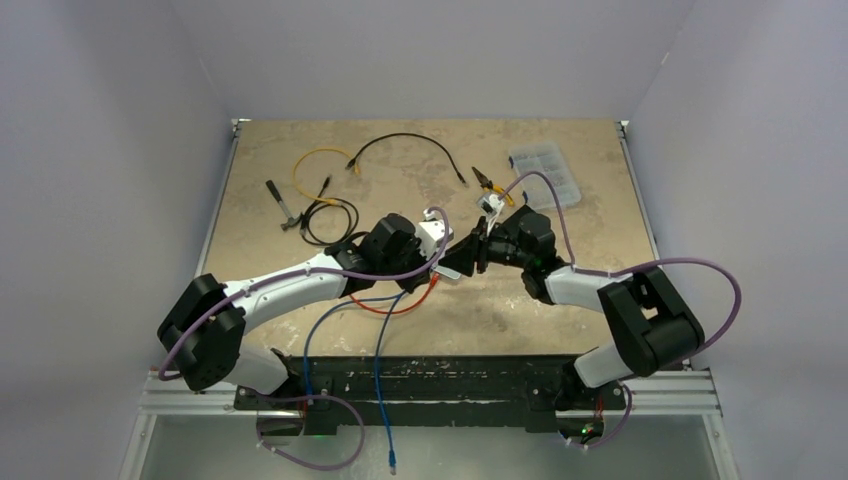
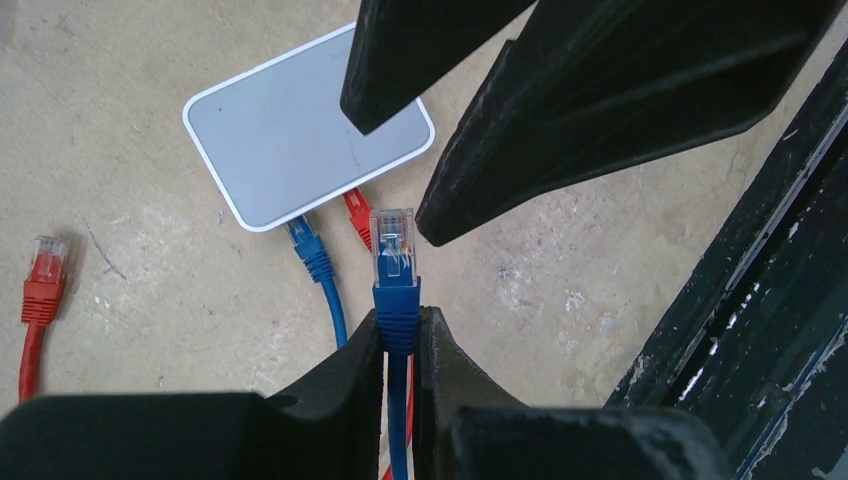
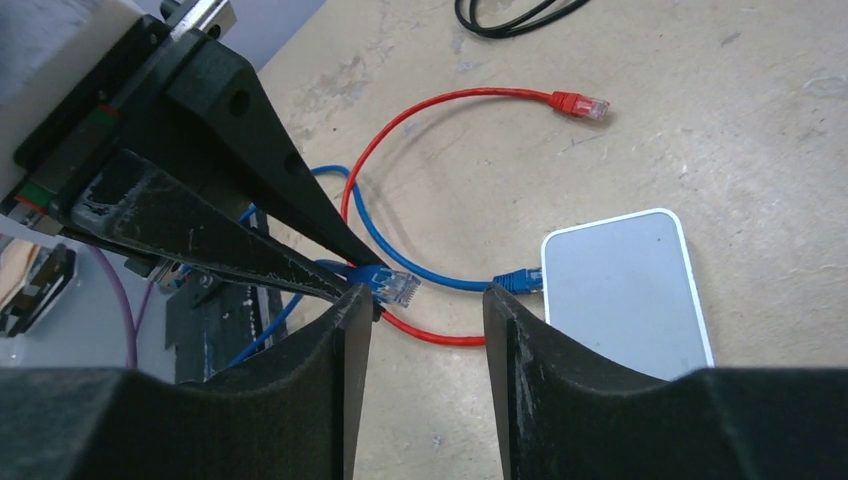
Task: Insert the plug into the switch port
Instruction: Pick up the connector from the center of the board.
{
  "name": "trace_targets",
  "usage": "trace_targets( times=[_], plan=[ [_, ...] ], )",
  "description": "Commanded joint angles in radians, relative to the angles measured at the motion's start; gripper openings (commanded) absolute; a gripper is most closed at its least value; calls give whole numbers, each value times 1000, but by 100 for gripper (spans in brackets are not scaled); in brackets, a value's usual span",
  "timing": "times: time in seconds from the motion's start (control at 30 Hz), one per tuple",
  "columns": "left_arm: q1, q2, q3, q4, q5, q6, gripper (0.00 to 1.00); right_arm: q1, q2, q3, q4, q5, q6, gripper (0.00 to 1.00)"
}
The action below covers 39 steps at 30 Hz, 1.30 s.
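Note:
The blue plug (image 2: 396, 250) stands upright in my left gripper (image 2: 400, 318), which is shut on its blue boot; the clear tip points toward the switch (image 2: 300, 140), a flat white box lying a short way ahead. One blue plug (image 2: 303, 238) and one red plug (image 2: 357, 212) sit in the switch's near edge. In the right wrist view my right gripper (image 3: 425, 298) is open with nothing between its fingers. The held blue plug (image 3: 393, 284) is just beyond its left finger, and the switch (image 3: 625, 290) lies to the right. From above, both grippers meet over the switch (image 1: 450, 270).
A loose red plug (image 3: 580, 103) lies on the table on its red cable (image 3: 400, 130). At the back are a black cable (image 1: 400, 140), a yellow cable (image 1: 318, 165), a hammer (image 1: 283, 205), pliers (image 1: 490, 185) and a clear plastic box (image 1: 545, 172).

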Motion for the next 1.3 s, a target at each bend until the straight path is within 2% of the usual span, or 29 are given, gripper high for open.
trace_targets(
  times=[0.0,0.23,0.73,0.97,1.27],
  plan=[
    [1,-8,7,75,0,-28,0,2,21,-12,123,-34,88,45],
    [1,-6,8,78,36,-23,0,2,64,-16,180,-87,104,43],
    [10,-60,38,-66,112,38,0,28,21,-78,374,-270,-86,49],
    [10,-94,52,-98,194,60,0,93,-7,-54,271,-270,-226,50],
    [10,-131,64,-131,230,86,0,101,-19,-46,206,-233,-283,47]
  ],
)
